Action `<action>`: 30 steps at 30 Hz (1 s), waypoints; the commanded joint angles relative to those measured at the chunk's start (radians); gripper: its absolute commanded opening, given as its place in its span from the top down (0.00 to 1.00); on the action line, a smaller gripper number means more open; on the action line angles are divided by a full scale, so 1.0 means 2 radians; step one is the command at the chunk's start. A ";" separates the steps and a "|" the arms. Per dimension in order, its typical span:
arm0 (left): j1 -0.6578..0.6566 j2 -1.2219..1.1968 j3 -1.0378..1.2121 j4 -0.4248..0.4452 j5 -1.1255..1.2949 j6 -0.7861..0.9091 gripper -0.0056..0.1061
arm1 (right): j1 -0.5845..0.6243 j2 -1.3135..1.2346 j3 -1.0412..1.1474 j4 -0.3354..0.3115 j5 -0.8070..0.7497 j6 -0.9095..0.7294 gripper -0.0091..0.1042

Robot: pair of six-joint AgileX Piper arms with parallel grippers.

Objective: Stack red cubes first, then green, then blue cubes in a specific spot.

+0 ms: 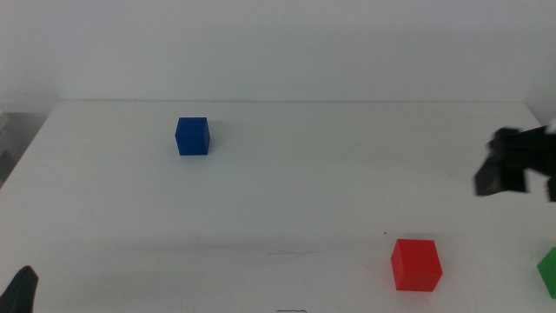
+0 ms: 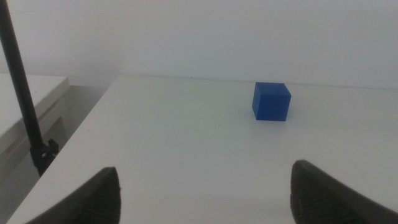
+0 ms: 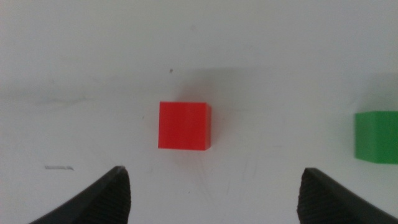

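The dark-blue cube (image 1: pixel 192 136) sits flat on the white tabletop toward ten o'clock in the middle view, well apart from the others. The bright-red cube (image 1: pixel 415 264) rests flat toward five o'clock. The bright-green cube (image 1: pixel 548 270) lies near it at four o'clock, cut by the frame edge.

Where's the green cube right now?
Middle view: the green cube sits at the table's near right edge, partly cut off, just right of the red cube; nothing holds it.
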 commanded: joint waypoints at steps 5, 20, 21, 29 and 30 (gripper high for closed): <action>-0.001 -0.010 -0.001 -0.008 -0.039 -0.006 0.11 | 0.058 0.063 -0.018 -0.010 -0.033 0.019 0.25; -0.001 -0.010 -0.001 -0.008 -0.039 -0.006 0.11 | 0.086 0.187 -0.018 -0.028 -0.045 0.117 0.26; -0.001 -0.010 -0.001 -0.008 -0.039 -0.006 0.11 | 0.086 0.191 -0.018 -0.030 -0.045 0.117 0.26; -0.001 -0.010 -0.001 -0.008 -0.039 -0.006 0.11 | 0.086 0.223 -0.017 -0.041 -0.049 0.117 0.26; -0.001 -0.010 -0.001 -0.008 -0.039 -0.006 0.11 | 0.086 0.227 -0.017 -0.041 -0.050 0.117 0.26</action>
